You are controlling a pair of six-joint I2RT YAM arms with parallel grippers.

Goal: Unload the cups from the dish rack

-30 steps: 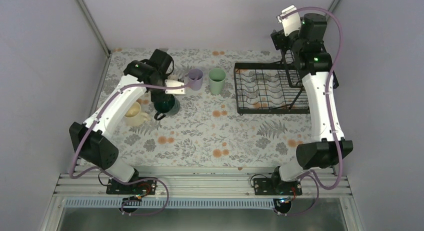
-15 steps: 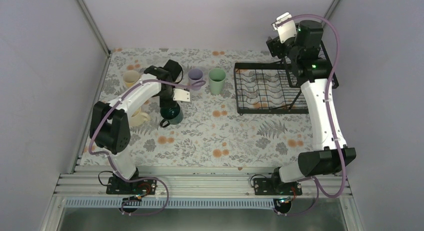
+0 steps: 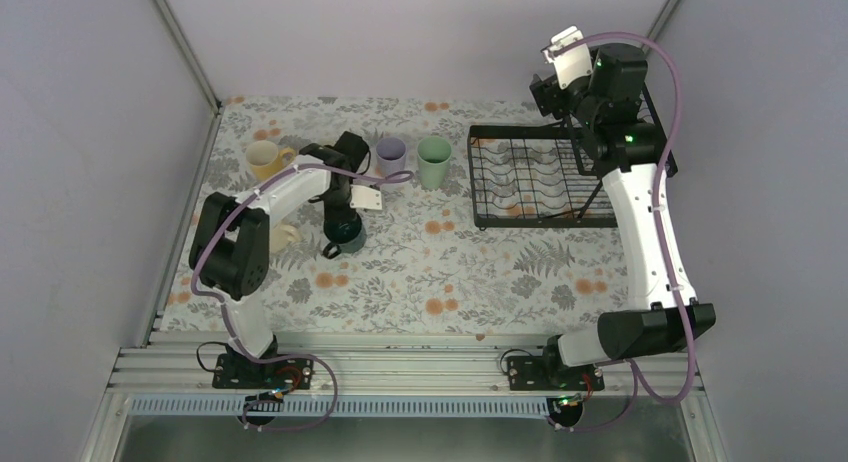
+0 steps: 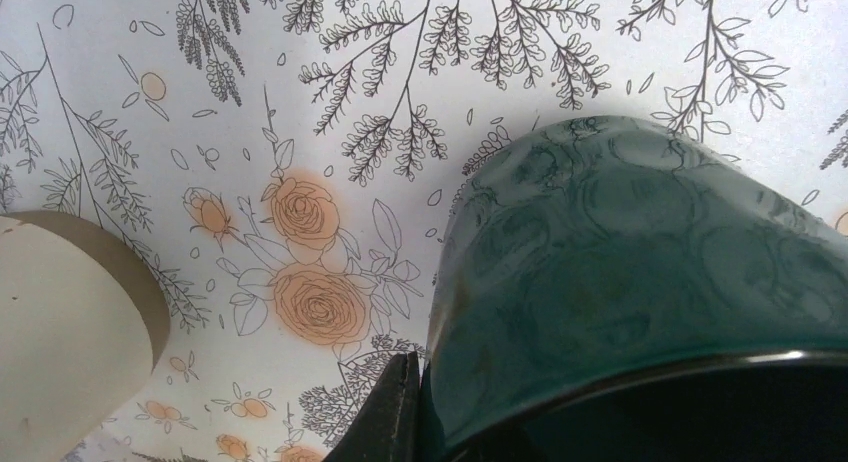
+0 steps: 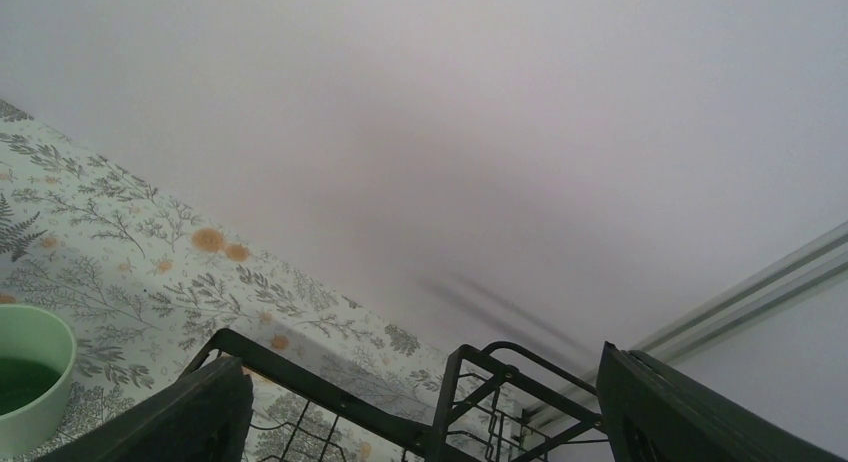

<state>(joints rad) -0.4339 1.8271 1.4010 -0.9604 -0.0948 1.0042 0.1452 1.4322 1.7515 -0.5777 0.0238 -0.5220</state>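
Note:
The dark green mug [image 3: 344,230] stands on the flowered table, handle toward the near side. My left gripper [image 3: 342,210] is shut on its rim. In the left wrist view one finger [image 4: 395,412] presses the mug's outer wall [image 4: 620,282]; the other finger is hidden. The cream mug [image 3: 284,234] [image 4: 60,322] sits just left, partly under the arm. The yellow mug [image 3: 264,159], lavender tumbler [image 3: 391,155] and mint tumbler [image 3: 433,160] [image 5: 25,387] stand on the table. My right gripper [image 3: 548,94] [image 5: 425,422] hangs open and empty above the black dish rack [image 3: 545,177] [image 5: 470,392]; no cup shows in the rack.
The grey enclosure walls stand close behind the rack and at both sides. The rack's raised basket [image 3: 655,147] is partly hidden by my right arm. The aluminium rail [image 3: 400,367] runs along the near edge.
My left arm has folded back and brought the dark green mug slightly nearer and lower. The yellow mug has come out from under the arm. The right gripper shifted slightly left above the rack.

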